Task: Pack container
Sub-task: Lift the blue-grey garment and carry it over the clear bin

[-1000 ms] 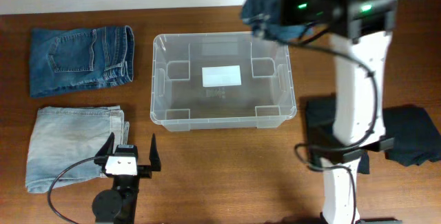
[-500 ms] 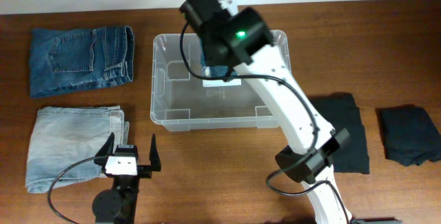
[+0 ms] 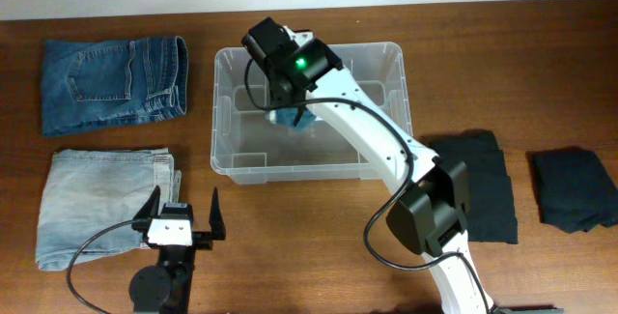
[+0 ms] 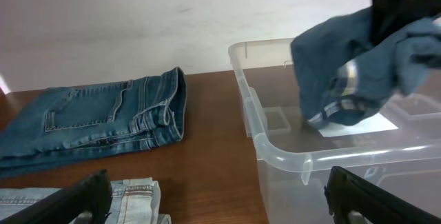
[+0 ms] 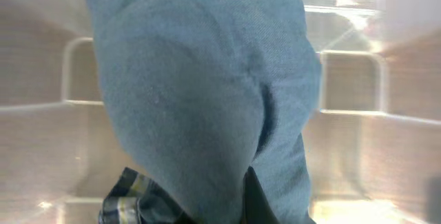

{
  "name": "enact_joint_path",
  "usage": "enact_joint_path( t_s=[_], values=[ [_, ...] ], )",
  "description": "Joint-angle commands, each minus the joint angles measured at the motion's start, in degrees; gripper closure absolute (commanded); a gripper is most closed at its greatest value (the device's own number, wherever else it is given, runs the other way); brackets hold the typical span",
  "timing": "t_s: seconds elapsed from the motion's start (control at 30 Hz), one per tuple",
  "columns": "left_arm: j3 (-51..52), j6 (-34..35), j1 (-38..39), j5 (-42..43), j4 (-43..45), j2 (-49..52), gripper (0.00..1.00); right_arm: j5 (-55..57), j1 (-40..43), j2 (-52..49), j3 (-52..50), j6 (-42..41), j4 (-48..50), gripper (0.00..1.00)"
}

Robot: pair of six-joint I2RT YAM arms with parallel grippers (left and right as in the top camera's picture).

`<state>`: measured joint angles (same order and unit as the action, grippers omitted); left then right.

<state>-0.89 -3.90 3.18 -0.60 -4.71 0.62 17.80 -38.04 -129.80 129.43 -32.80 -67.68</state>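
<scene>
The right gripper (image 3: 287, 99), reaching in over the container slightly left of centre, is clamped on a bunched pair of blue jeans (image 4: 348, 72); the jaws' dark tips show against the cloth. The blue jeans hang straight down from it, their lower fold at or just above the white label (image 4: 372, 124) on the floor of the clear container (image 3: 214, 121). The drop point thus lies directly beneath the claw, inside the walls. The container's long axis runs left to right. The left gripper (image 3: 183, 213), jaws wide and empty, sits at the near left, well apart from the container, beside light-wash jeans (image 3: 97, 203). Judged next: lower and release.
</scene>
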Motion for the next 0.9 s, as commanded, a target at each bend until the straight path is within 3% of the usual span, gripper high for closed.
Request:
enact_joint_path(
  t_s=[0.0, 0.2, 0.27, 0.37, 0.63, 0.77, 0.87],
  values=[
    [0.4, -0.7, -0.3, 0.4, 0.0, -0.3, 0.01, -2.6, -0.6, 0.8, -3.5, -0.7, 3.7, 0.96],
    [0.4, -0.7, -0.3, 0.4, 0.0, -0.3, 0.00, -2.6, -3.0, 0.7, -7.5, -0.7, 7.8, 0.94],
    [0.4, -0.7, -0.3, 0.4, 0.0, -0.3, 0.01, -2.8, -4.0, 0.6, -8.2, -0.7, 9.0, 0.85],
    [0.4, -0.7, -0.3, 0.4, 0.0, -0.3, 0.00, -4.8, -5.6, 0.5, -8.4, -0.5, 10.6, 0.81],
    [0.4, -0.7, -0.3, 0.4, 0.0, -0.3, 0.01, -5.6, -7.0, 0.3, -8.4, 1.1, 11.8, 0.30],
    [0.4, -0.7, -0.3, 0.4, 0.0, -0.3, 0.00, -3.7, -6.5, 0.7, -8.2, 4.5, 11.8, 0.26],
    [0.4, -0.7, -0.3, 0.4, 0.0, -0.3, 0.00, -1.5, -5.1, 1.8, -7.8, 4.8, 11.8, 0.30]
  ],
)
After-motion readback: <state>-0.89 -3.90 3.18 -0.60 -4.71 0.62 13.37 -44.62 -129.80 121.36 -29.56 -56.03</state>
